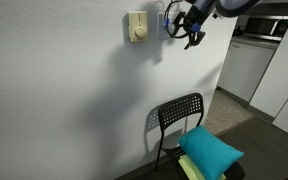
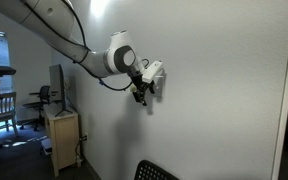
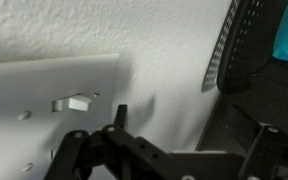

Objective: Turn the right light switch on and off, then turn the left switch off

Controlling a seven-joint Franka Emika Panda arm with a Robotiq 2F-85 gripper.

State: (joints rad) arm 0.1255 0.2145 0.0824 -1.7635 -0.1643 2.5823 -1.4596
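Light-switch plate [image 3: 44, 85] is fixed to the wall [image 3: 174, 40], and the claw [image 3: 189, 120] hangs just beside it, spread wide and empty, 1 finger [image 3: 120, 118] near a white toggle [image 3: 74, 102], probably so a nudge can flip it.

One arm [image 2: 54, 30] with one gripper [image 2: 142, 93] is seen. Two wall plates are counted: one cream plate [image 1: 132, 18] bearing one knob [image 1: 138, 31], and one white plate [image 3: 44, 80]. Only one toggle [image 3: 72, 102] is shown in the wrist view. Two black chairs [image 1: 180, 118] and one teal cushion [image 1: 212, 150] are counted.
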